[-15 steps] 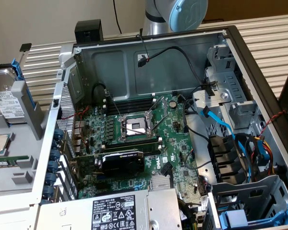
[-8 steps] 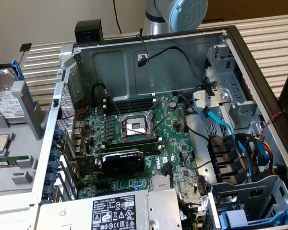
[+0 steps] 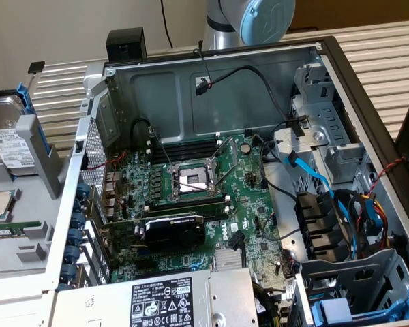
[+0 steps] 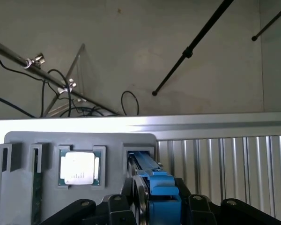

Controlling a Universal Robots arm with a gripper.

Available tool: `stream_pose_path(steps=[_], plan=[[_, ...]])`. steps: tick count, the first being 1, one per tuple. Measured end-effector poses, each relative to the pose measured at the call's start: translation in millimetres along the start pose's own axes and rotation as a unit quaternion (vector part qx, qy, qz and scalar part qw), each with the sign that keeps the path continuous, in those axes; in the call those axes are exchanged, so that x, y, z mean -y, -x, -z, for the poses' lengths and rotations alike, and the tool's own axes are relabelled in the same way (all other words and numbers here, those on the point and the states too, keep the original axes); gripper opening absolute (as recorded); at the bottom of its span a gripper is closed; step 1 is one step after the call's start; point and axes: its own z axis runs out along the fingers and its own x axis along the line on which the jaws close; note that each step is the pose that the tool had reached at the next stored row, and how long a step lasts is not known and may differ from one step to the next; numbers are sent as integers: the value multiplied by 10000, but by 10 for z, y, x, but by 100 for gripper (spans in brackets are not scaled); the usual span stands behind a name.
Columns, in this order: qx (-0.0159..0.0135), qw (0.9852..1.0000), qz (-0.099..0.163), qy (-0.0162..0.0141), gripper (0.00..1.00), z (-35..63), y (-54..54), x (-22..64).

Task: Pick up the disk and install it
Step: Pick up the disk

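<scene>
My gripper [image 4: 157,213] sits around the disk [image 4: 154,185], but I cannot tell if it squeezes. The disk stands in the grey holder [image 3: 51,163] at the exterior view's left. Not lifted, not installed.

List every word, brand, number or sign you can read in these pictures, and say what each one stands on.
"DELL", faint: at the top of the black label on the power supply.
Warning and certification symbols: on the same label, its fine print too small to read.
White label on the disk: print too small to read.
Top of the processor chip: print blurred.
Badge on the graphics card: unreadable.
</scene>
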Motion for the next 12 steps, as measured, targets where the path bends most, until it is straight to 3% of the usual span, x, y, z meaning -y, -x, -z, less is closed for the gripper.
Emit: stream_pose_path(steps=[6,12], plan=[[-2,10000,-1,5,47,1,0,1],[-22,10000,-2,4,47,4,4,1]])
